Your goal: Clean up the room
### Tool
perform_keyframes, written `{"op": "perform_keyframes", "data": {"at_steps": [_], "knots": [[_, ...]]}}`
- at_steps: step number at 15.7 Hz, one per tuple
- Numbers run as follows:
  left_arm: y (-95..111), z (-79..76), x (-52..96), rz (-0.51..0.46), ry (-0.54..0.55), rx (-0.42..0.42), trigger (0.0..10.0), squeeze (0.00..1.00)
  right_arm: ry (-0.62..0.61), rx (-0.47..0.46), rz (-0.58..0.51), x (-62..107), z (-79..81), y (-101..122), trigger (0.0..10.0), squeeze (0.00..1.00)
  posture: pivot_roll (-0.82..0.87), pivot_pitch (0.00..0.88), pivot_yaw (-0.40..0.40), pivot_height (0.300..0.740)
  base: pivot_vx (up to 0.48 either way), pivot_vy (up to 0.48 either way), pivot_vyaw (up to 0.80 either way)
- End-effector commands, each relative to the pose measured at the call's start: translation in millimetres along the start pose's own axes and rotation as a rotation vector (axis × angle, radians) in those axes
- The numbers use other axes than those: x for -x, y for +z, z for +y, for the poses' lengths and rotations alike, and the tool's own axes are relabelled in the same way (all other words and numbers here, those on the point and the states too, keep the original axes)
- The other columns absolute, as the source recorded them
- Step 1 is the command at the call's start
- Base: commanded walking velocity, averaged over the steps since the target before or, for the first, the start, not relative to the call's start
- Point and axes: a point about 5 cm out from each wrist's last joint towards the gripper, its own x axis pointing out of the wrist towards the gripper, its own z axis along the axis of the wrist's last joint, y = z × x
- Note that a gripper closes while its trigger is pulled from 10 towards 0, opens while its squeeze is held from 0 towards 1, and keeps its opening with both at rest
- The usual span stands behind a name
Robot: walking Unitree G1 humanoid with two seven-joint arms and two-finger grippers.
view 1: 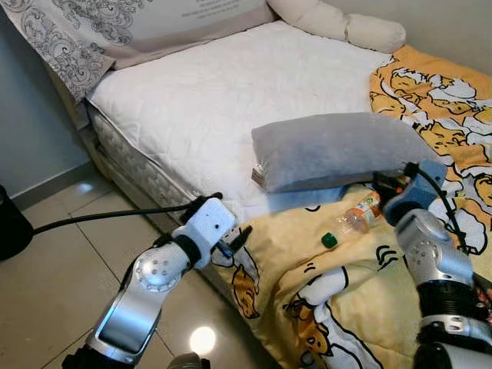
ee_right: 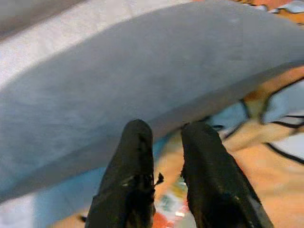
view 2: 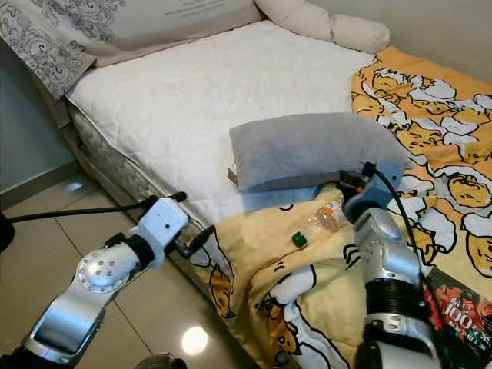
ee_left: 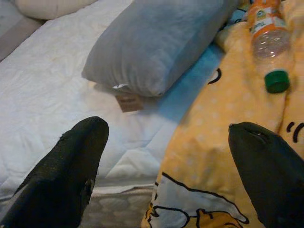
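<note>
Fingers, left gripper [ee_left: 166, 161]: spread wide, grasping nothing, poised over the near mattress edge where the yellow cartoon blanket [view 1: 346, 307] begins. Fingers, right gripper [ee_right: 166, 171]: drawn near together with a narrow gap, nothing seen between them, tips just short of the grey pillow [view 1: 338, 150] and above the plastic bottle [view 1: 360, 215]. Bottle: clear, orange label, green cap [view 1: 329, 240], lying on the blanket just beside the pillow's near edge; at about 1 o'clock from the left fingers, well apart from them. Pillow: lies across the bed [view 1: 215, 92] at mid-mattress, partly over the blanket, a tag at its left end; it stands at about 1 o'clock from the left gripper and 11 o'clock from the right. Further items: patterned pillow [view 1: 92, 31] at 11 o'clock; cream bolster [view 1: 346, 23] at 1 o'clock. Open room: bare white mattress at 11 o'clock of the grey pillow; tiled floor [view 1: 61, 254] at 8 o'clock.
</note>
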Motion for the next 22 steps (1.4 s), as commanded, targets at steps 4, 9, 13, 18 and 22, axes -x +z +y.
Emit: {"op": "perform_keyframes", "data": {"at_steps": [4, 9, 13, 18, 22], "knots": [[1.2, -3.9, -2.8, 0.007, -0.045, -0.046, 10.0, 0.0, -0.1, 0.033, 0.113, -4.7, -12.1, -10.3, 10.0, 1.0, -0.01, 0.0, -0.057, 0.74, 0.0, 0.0, 0.0], [1.1, -11.9, -4.8, 0.016, -0.096, -0.069, 10.0, 0.0, -0.13, 0.001, 0.255, -9.3, -8.0, -29.2, 10.0, 1.0, -0.02, 0.0, -0.049, 0.74, 0.0, 0.0, 0.0], [0.4, -13.4, -3.7, 0.015, -0.114, -0.065, 10.0, 0.0, -0.138, -0.009, 0.285, -14.3, -1.9, -27.7, 10.0, 1.0, -0.03, 0.0, -0.041, 0.74, 0.0, 0.0, 0.0], [1.7, -11.1, -9.0, 0.01, -0.14, -0.084, 10.0, 0.0, -0.219, -0.029, 0.327, -19.8, -0.1, -31.9, 10.0, 1.0, -0.05, 0.0, -0.012, 0.74, 0.0, 0.0, 0.0], [3.8, -9.7, -12.5, 0.003, -0.157, -0.093, 10.0, 0.0, -0.299, -0.095, 0.37, -21.8, 0.1, -36.8, 10.0, 1.0, -0.06, 0.0, 0.005, 0.74, 0.0, 0.0, 0.0]]}}
